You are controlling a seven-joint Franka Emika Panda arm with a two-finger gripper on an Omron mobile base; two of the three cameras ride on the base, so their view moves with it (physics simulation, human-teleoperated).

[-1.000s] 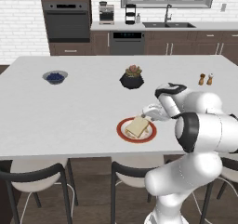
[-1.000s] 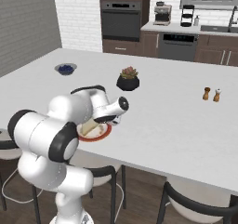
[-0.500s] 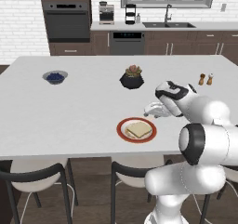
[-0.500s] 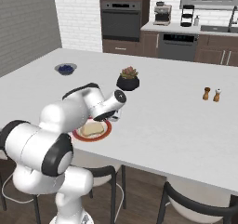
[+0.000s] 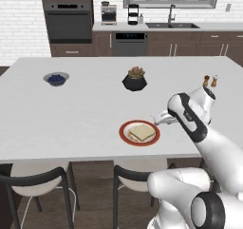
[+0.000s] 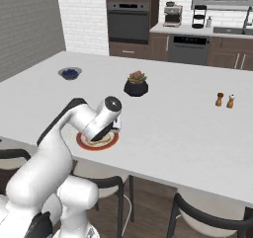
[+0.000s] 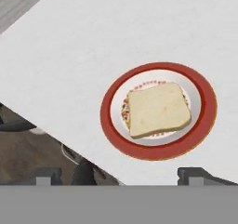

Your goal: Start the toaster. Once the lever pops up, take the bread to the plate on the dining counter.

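So we've got the bread flat on the plate, near the counter edge. Gripper at its 3 o'clock, spread wide, holding nothing.

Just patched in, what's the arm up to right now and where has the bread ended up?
The bread lies flat on the plate near the front edge of the dining counter. The gripper hangs beside the plate but higher up, jaws open and empty. Judging by how things lie, the delivery looks done. A small bowl, a potted plant and two shakers stand farther back.
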